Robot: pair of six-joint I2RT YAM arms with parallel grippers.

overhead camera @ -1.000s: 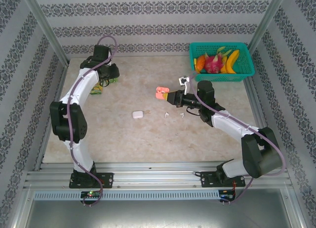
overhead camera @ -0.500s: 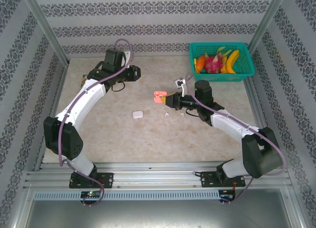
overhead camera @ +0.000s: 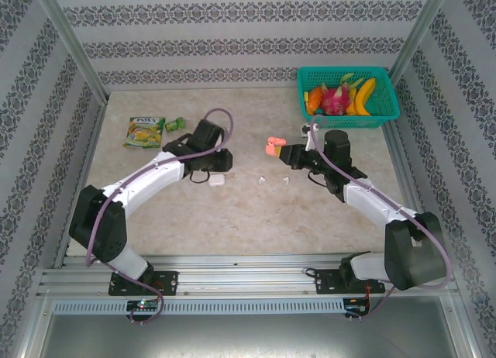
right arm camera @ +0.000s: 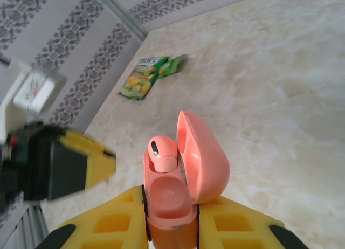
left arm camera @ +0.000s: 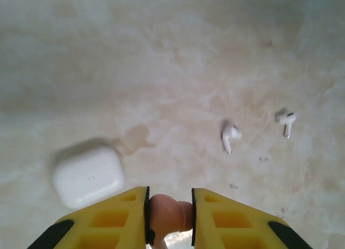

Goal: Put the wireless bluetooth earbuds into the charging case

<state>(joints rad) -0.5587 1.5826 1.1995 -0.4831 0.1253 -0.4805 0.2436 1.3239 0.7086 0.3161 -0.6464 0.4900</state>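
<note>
Left tool point(left arm camera: 170, 198) pinched shut on pink earbud point(left arm camera: 169, 215), over table point(left arm camera: 161, 55) beside white case point(left arm camera: 88, 176). Right tool point(right arm camera: 170, 203) grips open pink case point(right arm camera: 204, 160), twin bud point(right arm camera: 161, 150) seated. Step: likely delivering second bud. Next: align stem with empty socket.

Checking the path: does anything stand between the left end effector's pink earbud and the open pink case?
Nothing visible: open air separates pink earbud and pink case; two white earbuds lie on the table below.

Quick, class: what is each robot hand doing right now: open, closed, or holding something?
Left hand: closed on a small salmon-pink plastic earbud.
Right hand: closed on the open salmon-pink plastic charging case.
</note>
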